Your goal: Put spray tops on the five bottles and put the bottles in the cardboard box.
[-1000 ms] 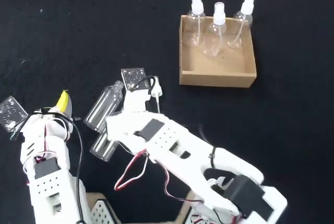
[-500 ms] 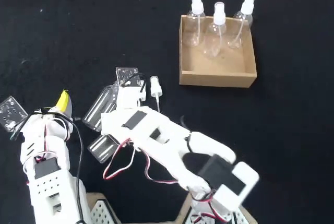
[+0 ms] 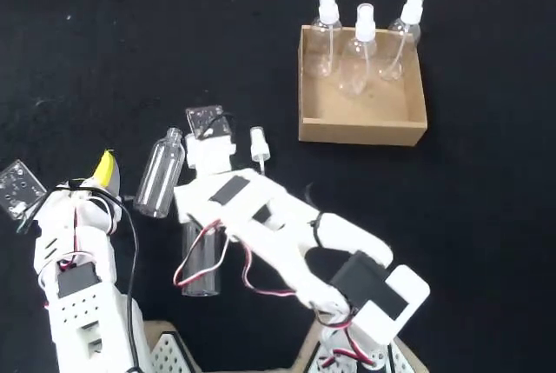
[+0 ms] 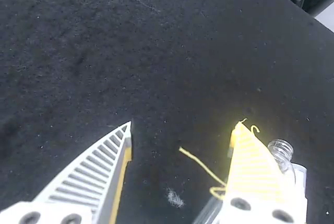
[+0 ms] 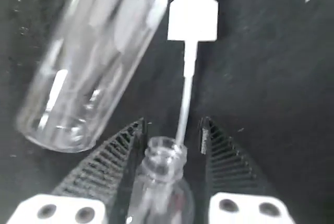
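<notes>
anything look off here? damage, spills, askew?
A frayed yellow strand hangs off a finger of the left gripper. No spills. One capless bottle lies on the table, a spray top loose nearby; the right gripper holds the other bottle.

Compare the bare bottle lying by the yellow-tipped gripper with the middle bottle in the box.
The lying bottle has an open neck; the middle bottle wears a white spray top. The first lies flat on the black table; the second stands in the cardboard box. Both are clear plastic.
</notes>
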`<move>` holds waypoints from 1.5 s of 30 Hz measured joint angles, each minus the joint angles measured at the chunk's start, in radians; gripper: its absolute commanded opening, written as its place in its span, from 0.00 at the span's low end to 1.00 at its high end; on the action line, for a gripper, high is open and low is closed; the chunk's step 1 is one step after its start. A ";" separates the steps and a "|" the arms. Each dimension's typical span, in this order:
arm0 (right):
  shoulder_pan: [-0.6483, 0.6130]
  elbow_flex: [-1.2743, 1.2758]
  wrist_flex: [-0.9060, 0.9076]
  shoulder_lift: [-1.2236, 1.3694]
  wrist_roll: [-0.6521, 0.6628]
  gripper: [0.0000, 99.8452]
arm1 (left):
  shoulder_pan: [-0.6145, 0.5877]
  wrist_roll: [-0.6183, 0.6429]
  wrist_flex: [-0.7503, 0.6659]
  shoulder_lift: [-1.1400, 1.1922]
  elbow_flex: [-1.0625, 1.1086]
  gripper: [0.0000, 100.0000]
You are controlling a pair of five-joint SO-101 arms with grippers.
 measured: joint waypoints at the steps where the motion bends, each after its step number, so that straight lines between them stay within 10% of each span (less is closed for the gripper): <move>1: 0.015 0.000 0.000 0.000 0.031 0.15 | 0.000 0.000 0.000 0.000 0.000 0.29; 7: 0.089 -0.058 0.031 0.000 0.224 0.16 | 0.000 0.000 0.000 0.000 0.000 0.29; 13: 0.127 -0.192 0.284 -0.003 0.259 0.40 | 0.000 0.000 0.000 0.000 0.000 0.29; 19: -0.011 -0.175 0.512 -0.173 0.253 0.43 | 0.000 0.000 0.000 0.000 0.000 0.29; 29: -0.098 0.057 0.206 -0.269 -0.028 0.31 | 0.000 0.000 0.000 0.000 0.000 0.29; 45: -0.109 0.058 0.143 -0.129 -0.051 0.30 | 0.000 0.000 0.000 0.000 0.000 0.29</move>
